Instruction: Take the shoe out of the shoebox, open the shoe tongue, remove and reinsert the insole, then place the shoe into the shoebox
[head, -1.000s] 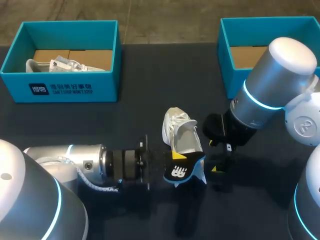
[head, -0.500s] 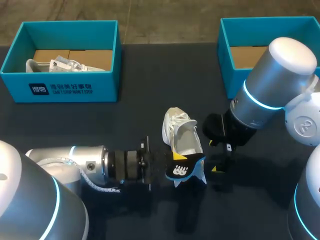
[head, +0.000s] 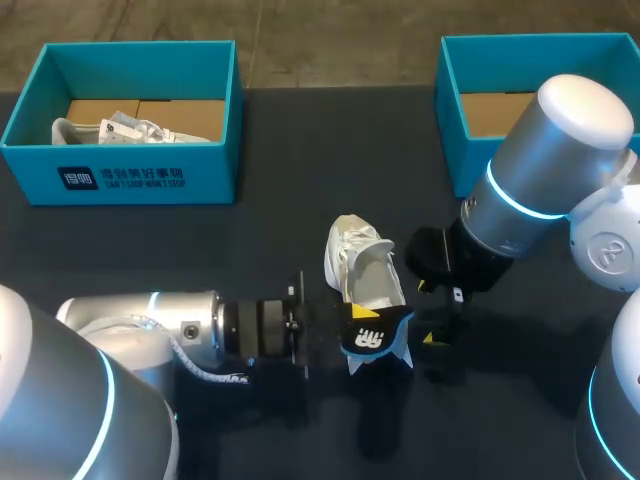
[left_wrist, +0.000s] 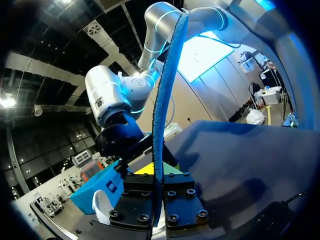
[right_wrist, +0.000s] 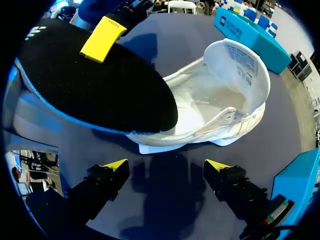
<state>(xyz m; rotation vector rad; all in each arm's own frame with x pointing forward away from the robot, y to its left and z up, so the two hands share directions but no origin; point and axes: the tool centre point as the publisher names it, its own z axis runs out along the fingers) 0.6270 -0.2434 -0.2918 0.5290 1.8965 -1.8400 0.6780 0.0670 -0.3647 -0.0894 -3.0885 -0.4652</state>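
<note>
In the lower middle of the frame, the left hand (left_wrist: 159, 192) is closed on the black insole (head: 374, 340) and grips it at one end, just at the heel of the white shoe (head: 362, 265). The right hand (right_wrist: 167, 167) stands open just right of the shoe and holds nothing. The shoe lies on the dark counter (head: 300, 160) at the centre. Far back, a teal shoebox (head: 130, 182) sits at the upper left and a second shoebox (head: 450, 95) at the upper right.
</note>
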